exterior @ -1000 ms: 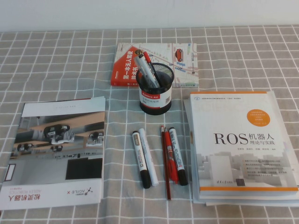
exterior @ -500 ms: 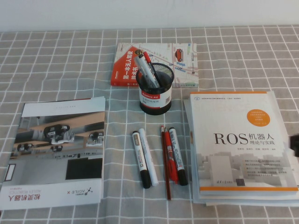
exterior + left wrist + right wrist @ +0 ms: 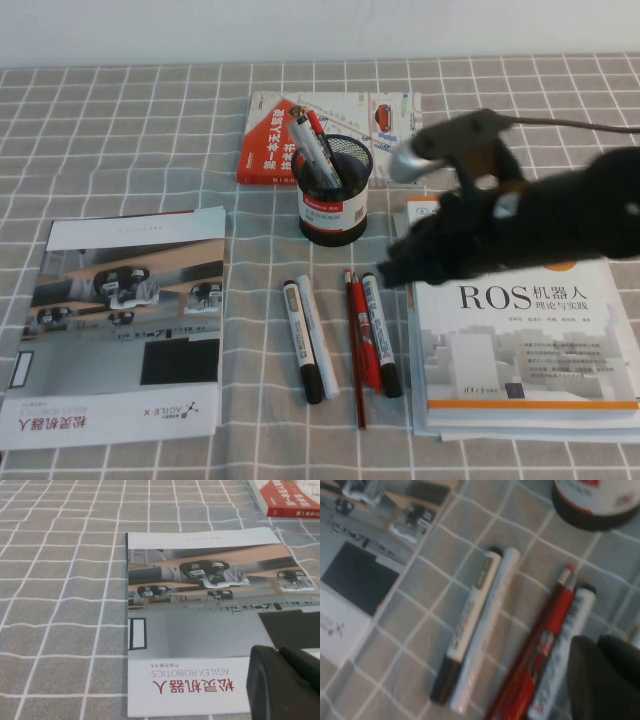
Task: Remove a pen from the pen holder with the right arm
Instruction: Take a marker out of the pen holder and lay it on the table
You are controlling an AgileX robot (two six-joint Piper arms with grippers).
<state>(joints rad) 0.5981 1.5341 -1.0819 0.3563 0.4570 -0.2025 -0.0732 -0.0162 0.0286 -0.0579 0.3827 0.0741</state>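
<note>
On the grey tablecloth with a white grid [image 3: 120, 130], towards its far middle, a round black wire-mesh pen holder [image 3: 345, 215] is seen standing upright. Several white-barrelled markers with red and dark caps [image 3: 312, 148] are held in it, leaning towards the robot's left, and none has been taken out. The right gripper [image 3: 392, 272] is placed near the holder, on its near right side and apart from it, above the far left corner of a stack of white books with an orange stripe and the title "ROS" [image 3: 520, 340]. Its jaws are closed and nothing is gripped in them. In the right wrist view the same gripper [image 3: 598, 642] is found just over the loose pens.

Five loose pens are laid side by side on the cloth in front of the holder:
- a white marker with black ends [image 3: 300, 340]
- an all-white pen [image 3: 318, 335] touching it
- a thin dark red pencil [image 3: 354, 350]
- a red pen [image 3: 364, 340]
- a white marker with a black cap and dark lettering [image 3: 378, 335]

Behind the holder a red-and-white book with a map cover [image 3: 390, 150] is laid flat. At the robot's left a grey-and-white robotics brochure [image 3: 125, 320] is spread, and the left gripper [image 3: 278, 652] is held over its near corner, its dark fingers [image 3: 265, 680] brought together on nothing.
</note>
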